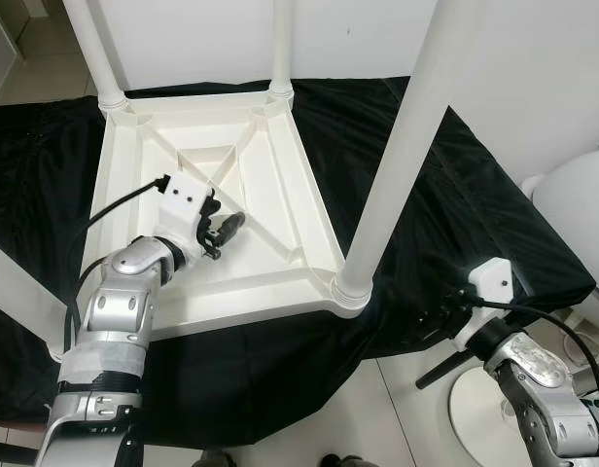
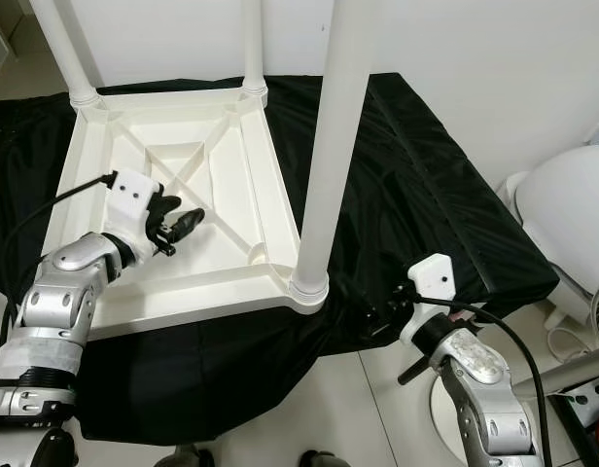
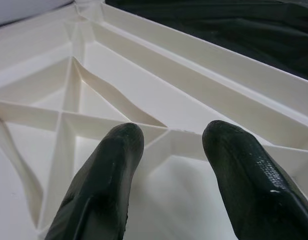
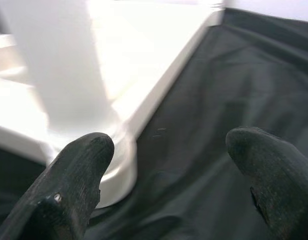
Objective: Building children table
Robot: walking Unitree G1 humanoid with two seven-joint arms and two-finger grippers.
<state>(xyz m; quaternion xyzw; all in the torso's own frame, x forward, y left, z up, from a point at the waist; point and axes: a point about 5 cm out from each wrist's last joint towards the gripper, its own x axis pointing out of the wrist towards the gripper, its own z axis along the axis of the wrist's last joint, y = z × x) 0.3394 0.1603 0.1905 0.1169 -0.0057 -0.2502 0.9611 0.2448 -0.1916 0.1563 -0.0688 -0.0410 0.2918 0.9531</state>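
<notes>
White plastic children's table lies upside down on black cloth, legs fitted. My left gripper hovers empty, parted, over its underside; my right gripper, wide open, nears the corner leg, probably to tighten it.

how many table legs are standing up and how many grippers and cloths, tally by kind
Upright white plastic table legs: 4
Upturned white ribbed tabletop: 1
Black tablecloth: 1
Black two-finger grippers: 2, left gripper, right gripper
Total: 8
</notes>
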